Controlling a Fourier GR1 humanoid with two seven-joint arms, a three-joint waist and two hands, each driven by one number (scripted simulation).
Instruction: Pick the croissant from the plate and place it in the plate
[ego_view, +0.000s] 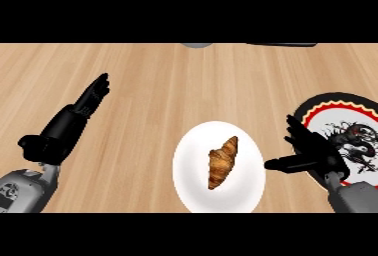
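croissant (223, 162) lies on white plate (193, 150) | right hand (310, 152) just right of it, fingers straight, holding nothing (over patterned plate (336, 107)) | left hand (70, 122) well left, open, empty

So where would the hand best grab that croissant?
Probably around its thick middle, from above. The croissant lies flat on the white plate, long axis running near to far with tapered ends, so fingers and thumb could close across its narrow width. The right hand, open beside the plate, looks nearer.
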